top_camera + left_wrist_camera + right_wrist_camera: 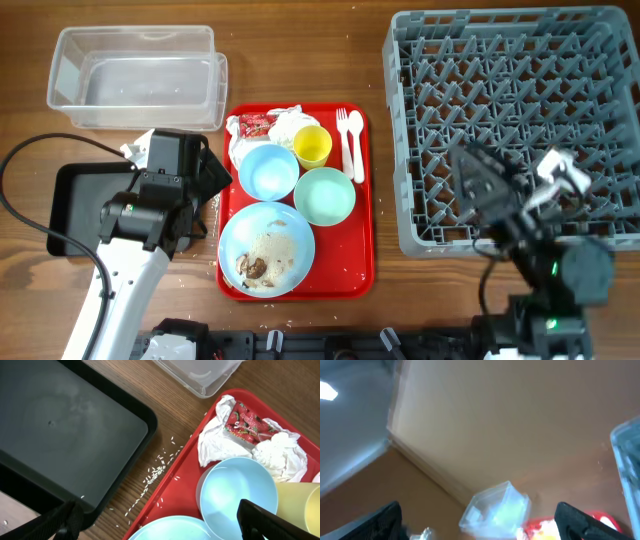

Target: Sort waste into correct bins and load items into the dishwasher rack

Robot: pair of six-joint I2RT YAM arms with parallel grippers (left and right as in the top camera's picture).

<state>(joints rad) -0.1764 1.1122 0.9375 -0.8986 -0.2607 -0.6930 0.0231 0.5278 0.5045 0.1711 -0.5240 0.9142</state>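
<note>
No waste is sorted yet and nothing is loaded. The napkin (290, 125), wrapper (255, 125) and plate (300, 235) are seen on the red tray (365, 230). The clear tub (140, 80), black tray (75, 195) and dishwasher rack (510, 110) are empty. The left gripper (157, 522) and right gripper (477, 520) are spread wide, with nothing held.

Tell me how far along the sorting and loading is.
Done: nothing; the rack shows no dishes, and the clear tub and black tray look empty. In hand: nothing; the left gripper and right gripper are open. To do: napkin, wrapper, plate with crumbs, blue bowl, green bowl, cup, fork and spoon, all on the red tray.
</note>
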